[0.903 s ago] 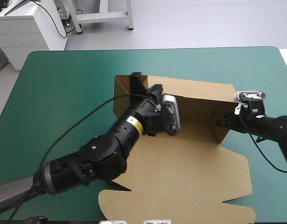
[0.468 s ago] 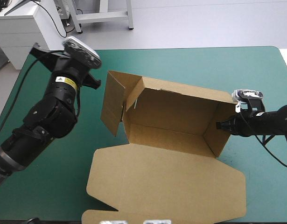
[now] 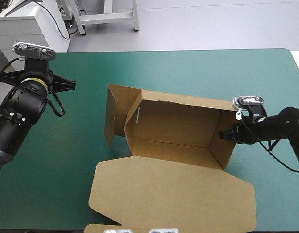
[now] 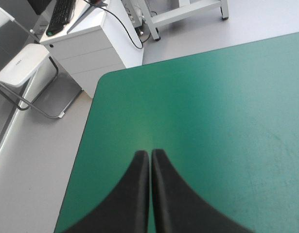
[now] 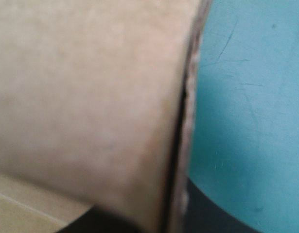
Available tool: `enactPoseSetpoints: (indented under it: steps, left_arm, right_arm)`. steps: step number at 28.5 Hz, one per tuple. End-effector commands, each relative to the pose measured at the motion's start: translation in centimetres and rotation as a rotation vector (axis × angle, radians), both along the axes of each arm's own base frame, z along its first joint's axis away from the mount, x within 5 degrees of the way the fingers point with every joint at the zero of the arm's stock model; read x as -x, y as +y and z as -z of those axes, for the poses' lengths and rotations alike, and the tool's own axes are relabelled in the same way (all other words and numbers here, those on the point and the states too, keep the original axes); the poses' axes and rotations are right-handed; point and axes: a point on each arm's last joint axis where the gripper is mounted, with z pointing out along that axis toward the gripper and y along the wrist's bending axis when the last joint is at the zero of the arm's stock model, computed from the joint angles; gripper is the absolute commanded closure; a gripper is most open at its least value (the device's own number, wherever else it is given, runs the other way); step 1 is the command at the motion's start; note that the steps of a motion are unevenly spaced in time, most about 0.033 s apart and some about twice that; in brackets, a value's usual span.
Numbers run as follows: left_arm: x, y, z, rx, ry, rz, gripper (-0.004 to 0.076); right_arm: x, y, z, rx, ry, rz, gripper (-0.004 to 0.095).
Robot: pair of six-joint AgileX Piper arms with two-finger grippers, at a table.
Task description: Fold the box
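The brown box (image 3: 178, 121) stands mid-table as an open tray, its lid (image 3: 173, 194) flat toward the front edge. Its left end flap (image 3: 115, 114) swings outward, untucked. My right gripper (image 3: 223, 135) is at the right end wall, shut on the board. In the right wrist view that wall (image 5: 91, 97) fills the left part of the picture, its edge running between the black fingers (image 5: 212, 213). My left gripper (image 3: 33, 60) is far off at the table's left side, raised, away from the box. In the left wrist view it (image 4: 150, 154) is shut on nothing, over bare teal-green cover.
Teal-green cover (image 3: 198, 68) lies bare behind the box and along the left side. Beyond the far left corner of the table stands a white cabinet (image 4: 86, 53). The lid's front edge reaches close to the table's front edge.
My left arm has pulled out of the box and swung away to the far left. The left end flap has sprung open. The right gripper has kept its hold on the right wall.
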Motion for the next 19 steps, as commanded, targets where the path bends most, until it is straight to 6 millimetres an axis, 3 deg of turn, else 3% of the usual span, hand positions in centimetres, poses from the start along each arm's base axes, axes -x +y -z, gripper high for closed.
enactPoseSetpoints:
  steps: [1, 9, 14, 15, 19]
  left_arm:
    - [0.7, 0.3, -1.6, 0.007, -0.059, 0.017, 0.0727]
    - [1.0, 0.1, -1.0, 0.023, 0.012, 0.037, 0.0727]
    - [1.0, 0.1, -0.9, 0.015, 0.021, 0.038, 0.0727]
    - [1.0, 0.2, -0.9, 0.014, 0.026, 0.035, 0.0727]
    - [1.0, 0.2, -0.9, 0.013, 0.026, 0.036, 0.0727]
  right_arm:
    - [-0.9, 1.3, 0.2, 0.022, -0.013, -0.064, 0.0906]
    - [-4.3, 3.7, 2.8, 0.067, -0.112, -0.089, 0.0879]
    - [-5.8, 4.3, 3.2, 0.074, -0.21, -0.04, 0.0681]
    - [-6.2, 4.2, 2.8, 0.08, -0.249, -0.025, 0.0579]
    - [-7.1, 4.3, 0.5, 0.096, -0.331, -0.036, 0.0504]
